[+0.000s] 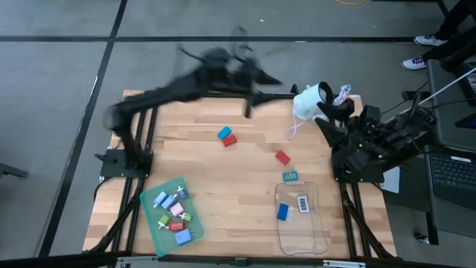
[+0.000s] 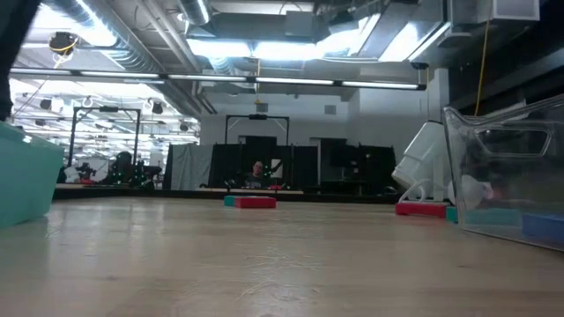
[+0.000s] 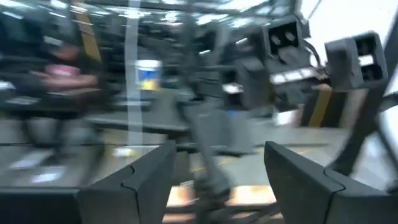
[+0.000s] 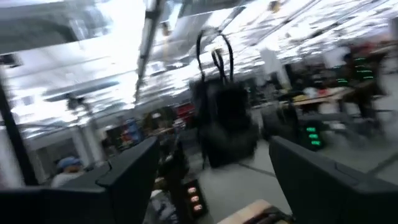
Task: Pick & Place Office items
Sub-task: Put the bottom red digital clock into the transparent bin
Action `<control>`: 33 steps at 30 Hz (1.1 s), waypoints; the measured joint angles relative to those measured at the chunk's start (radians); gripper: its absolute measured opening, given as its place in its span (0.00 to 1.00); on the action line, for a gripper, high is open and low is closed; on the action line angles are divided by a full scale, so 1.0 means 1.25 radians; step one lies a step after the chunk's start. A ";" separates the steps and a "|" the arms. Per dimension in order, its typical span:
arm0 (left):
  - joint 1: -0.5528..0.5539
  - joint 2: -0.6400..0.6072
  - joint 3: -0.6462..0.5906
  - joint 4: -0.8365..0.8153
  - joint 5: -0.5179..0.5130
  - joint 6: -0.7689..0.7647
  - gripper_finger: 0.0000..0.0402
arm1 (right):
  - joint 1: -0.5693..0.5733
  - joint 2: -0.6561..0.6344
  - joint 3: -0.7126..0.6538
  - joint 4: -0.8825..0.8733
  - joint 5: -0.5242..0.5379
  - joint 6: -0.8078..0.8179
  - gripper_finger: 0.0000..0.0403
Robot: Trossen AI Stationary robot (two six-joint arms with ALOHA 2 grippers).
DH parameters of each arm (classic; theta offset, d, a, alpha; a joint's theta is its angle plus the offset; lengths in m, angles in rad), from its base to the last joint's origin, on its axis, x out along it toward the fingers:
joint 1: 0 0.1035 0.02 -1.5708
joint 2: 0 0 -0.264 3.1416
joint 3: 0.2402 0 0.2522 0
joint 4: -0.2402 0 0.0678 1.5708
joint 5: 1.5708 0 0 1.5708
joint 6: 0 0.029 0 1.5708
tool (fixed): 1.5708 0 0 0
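Small office pieces lie flat on the wooden table: a blue one touching a red one, another red one and a teal one. A clear tray holds a blue piece and a white piece. A green tray holds several pieces. My left gripper is open, raised and blurred over the table's far edge, with nothing between its fingers. My right gripper is open and empty at the far right corner, beside the white device.
A white rounded device with a cord sits at the far right corner, and shows in the low view behind the clear tray. A laptop stands off the table's right side. Bare wood lies between the two trays.
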 joint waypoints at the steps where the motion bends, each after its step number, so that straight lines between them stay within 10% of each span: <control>1: 0.005 -0.044 0.000 -0.055 -0.032 0.035 0.58 | -0.019 0.002 0.000 -0.009 -0.036 0.016 0.76; 7: 0.007 -0.286 -0.001 -0.302 -0.254 0.097 0.56 | -0.214 0.042 0.000 -0.119 -0.168 0.156 0.76; 15: -0.064 -0.546 -0.162 -0.465 -0.540 0.046 0.56 | -0.466 0.255 0.226 -0.664 -0.310 0.333 0.76; 23: -0.096 -0.757 -0.553 -0.332 -0.597 -0.083 0.56 | -0.609 0.580 0.539 -1.115 -0.415 0.357 0.76; 33: -0.097 -0.893 -0.985 0.039 -0.589 -0.236 0.56 | -0.633 0.641 0.370 -1.226 -0.465 0.496 0.76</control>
